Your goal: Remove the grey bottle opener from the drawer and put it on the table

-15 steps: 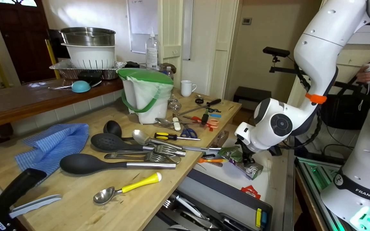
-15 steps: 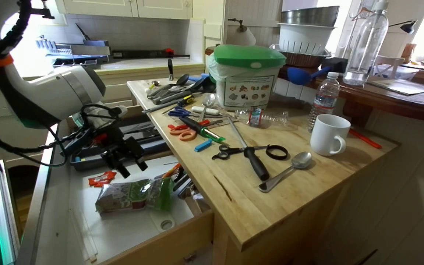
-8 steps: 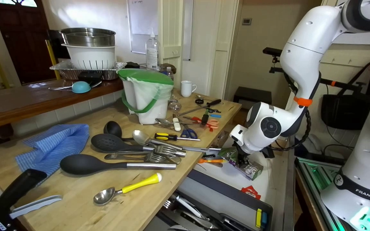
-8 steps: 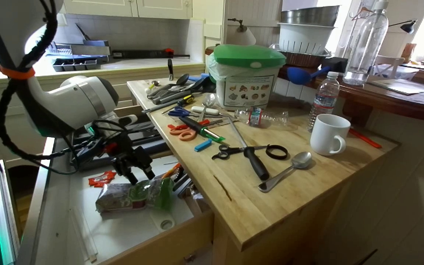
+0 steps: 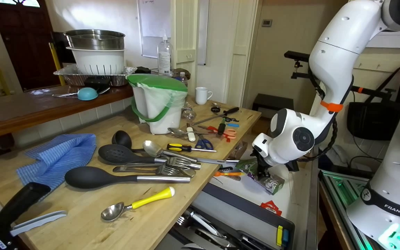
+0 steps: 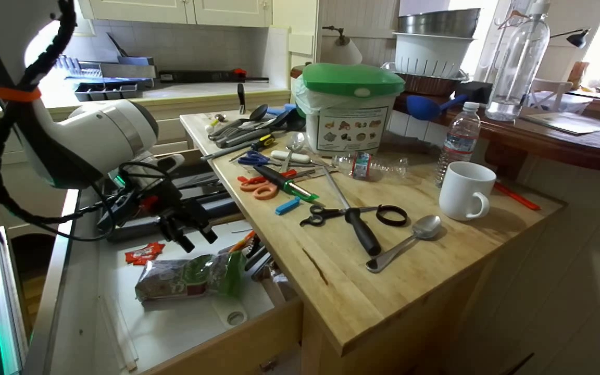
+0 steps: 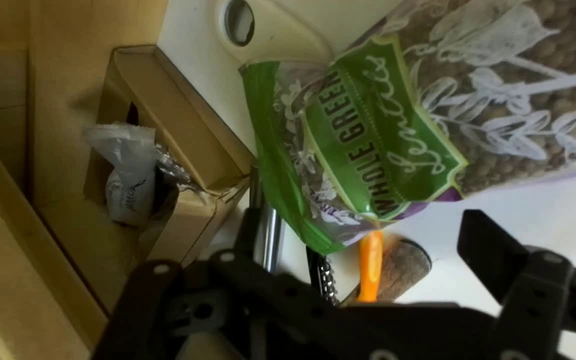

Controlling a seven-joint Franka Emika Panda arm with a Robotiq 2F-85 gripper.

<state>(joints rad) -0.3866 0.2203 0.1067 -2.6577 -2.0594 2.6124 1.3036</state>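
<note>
Table [image 6: 383, 299] pale tan; cloth [image 5: 61, 151] blue, striped; hand [image 6: 199, 240] black.

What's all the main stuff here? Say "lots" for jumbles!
Table: 1, pale, middle
Drawer: 1, pale, beside table
Bucket: 1, white, green-lidded, table
Mug: 1, white, table
Cloth: 1, blue, table
Spoons and forks: lots, black, silver, table
Scissors: several, blue, orange, black, table
Plastic bottles: 2, clear, table
Lentil bag: 1, green, drawer
Cardboard box: 1, brown, drawer
Cutlery tray: 1, grey, drawer
Arm: 1, white, over drawer
Jaws: 1 pair, black, open, over drawer
</note>
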